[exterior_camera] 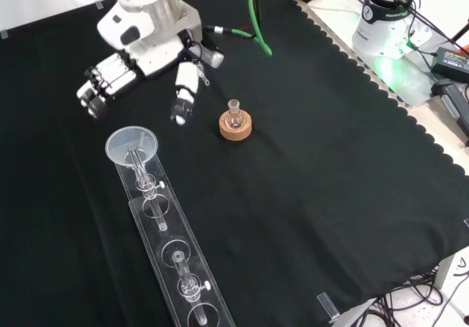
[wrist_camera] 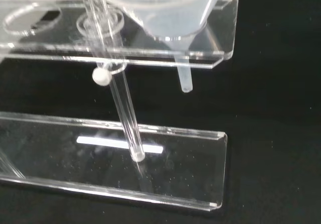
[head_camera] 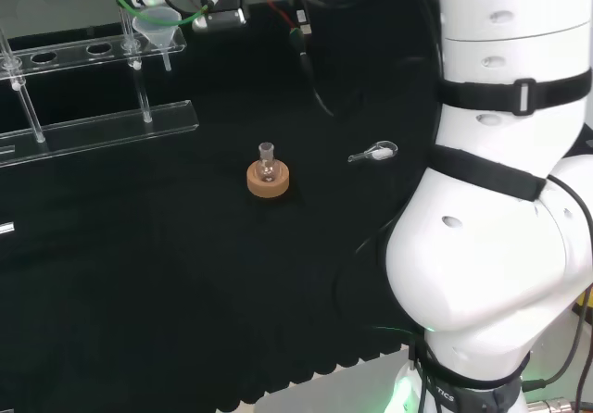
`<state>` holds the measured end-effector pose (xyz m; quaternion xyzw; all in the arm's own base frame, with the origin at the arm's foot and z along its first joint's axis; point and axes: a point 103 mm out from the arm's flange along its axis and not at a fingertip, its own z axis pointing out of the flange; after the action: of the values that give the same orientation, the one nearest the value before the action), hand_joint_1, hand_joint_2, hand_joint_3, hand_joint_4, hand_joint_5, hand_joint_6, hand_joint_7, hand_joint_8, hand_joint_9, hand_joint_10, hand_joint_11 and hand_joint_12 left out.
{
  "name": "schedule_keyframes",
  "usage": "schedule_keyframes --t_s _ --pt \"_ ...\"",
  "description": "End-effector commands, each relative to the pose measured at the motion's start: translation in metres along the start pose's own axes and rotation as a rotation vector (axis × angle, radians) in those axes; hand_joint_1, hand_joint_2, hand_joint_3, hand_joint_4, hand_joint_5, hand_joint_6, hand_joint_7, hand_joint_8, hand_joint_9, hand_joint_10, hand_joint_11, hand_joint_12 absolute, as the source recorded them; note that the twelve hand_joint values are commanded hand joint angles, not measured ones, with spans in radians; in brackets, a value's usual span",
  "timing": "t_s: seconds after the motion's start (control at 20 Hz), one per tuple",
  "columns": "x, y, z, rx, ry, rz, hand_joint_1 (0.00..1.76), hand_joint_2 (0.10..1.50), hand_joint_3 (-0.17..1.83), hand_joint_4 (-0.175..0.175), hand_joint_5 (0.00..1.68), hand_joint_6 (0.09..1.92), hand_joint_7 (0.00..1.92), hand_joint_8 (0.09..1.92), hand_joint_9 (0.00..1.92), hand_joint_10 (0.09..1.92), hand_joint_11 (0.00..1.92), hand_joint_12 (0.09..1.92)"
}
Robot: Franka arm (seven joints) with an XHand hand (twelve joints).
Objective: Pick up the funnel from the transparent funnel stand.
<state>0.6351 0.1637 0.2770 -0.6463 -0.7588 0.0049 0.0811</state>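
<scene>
Funnel (exterior_camera: 132, 146) sits in its stand (exterior_camera: 172, 257); the hand's (exterior_camera: 139, 63) released fingers (exterior_camera: 182, 100) hang just beyond it.

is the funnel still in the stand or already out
In. The clear plastic funnel sits upright in the end hole of the transparent acrylic funnel stand, stem hanging through the top shelf. The robot hand is apart from it, fingers relaxed.

- In the wrist view, the funnel (wrist_camera: 165, 13) is cut off above its cone, its rim partly out of frame.
- The transparent funnel stand (head_camera: 93, 131) runs off the head view's left edge and off the front view's bottom edge.
- The small clear item (head_camera: 373, 153) lying near the arm's links is too small to identify.
</scene>
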Motion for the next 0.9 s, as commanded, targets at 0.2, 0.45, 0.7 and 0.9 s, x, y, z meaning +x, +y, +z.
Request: schedule_keyframes --t_s 0.2,0.45,0.7,0.9 --pt "-0.018 0.017 0.038 0.139 -0.056 0.040 0.10 0.82 0.12 0.073 0.00 0.09 0.00 0.09 0.00 0.09 0.00 0.74" --pt "-0.022 0.025 0.050 0.174 -0.016 0.064 0.10 0.82 0.12 0.073 0.00 0.09 0.00 0.09 0.00 0.09 0.00 0.74" --pt "-0.013 0.035 0.056 0.219 -0.047 0.053 0.09 0.82 0.12 0.073 0.00 0.09 0.00 0.09 0.00 0.09 0.00 0.74" --pt "-0.002 0.041 0.055 0.252 -0.047 0.057 0.08 0.83 0.11 0.073 0.00 0.09 0.00 0.09 0.00 0.09 0.00 0.77"
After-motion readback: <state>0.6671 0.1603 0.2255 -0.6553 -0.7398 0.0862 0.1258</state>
